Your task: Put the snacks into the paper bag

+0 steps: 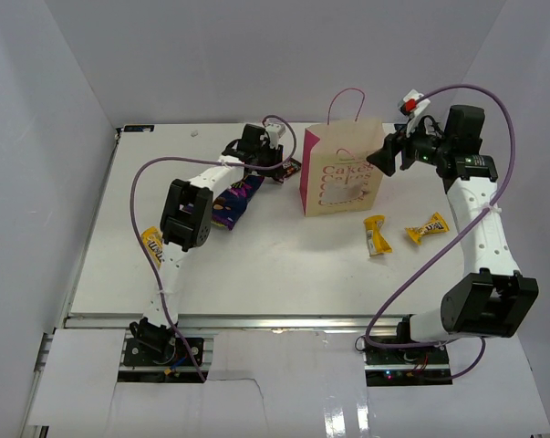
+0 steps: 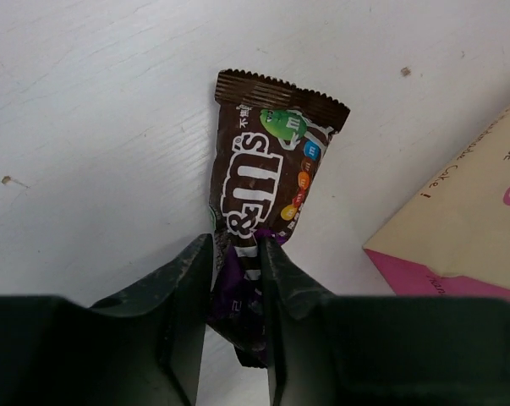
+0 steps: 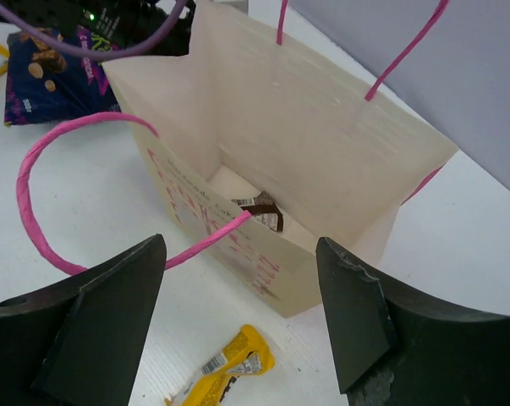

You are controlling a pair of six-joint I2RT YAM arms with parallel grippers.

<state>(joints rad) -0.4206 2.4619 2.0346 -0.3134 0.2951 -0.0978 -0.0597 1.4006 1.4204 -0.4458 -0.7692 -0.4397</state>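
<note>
- Your left gripper is clamped on the lower end of a small dark brown candy packet. The jaws are narrowed onto the wrapper, with a fold of it pinched between them.
- The packet has a crimped top edge, white lettering and coloured candy figures. It lies flat on the white table, stretching away from your fingers.
- In the top view, that packet sits near the table's middle, just beside the left side of the upright tan kraft paper bag with pink side panels.
- The bag stands open, with thin pink loop handles and pink "Cakes" lettering on the near face.
- The right wrist view looks into the bag. One dark brown packet lies on its floor; you cannot tell whether anything else is inside.
- Your right gripper hovers at the bag's upper right rim. Its jaws are spread wide and hold nothing.
- The large purple-blue crinkly snack bag lies on the table under your left forearm.
- Two small yellow packets lie on the table near the bag's right front.
- A third yellow packet lies at the table's left edge.
</note>
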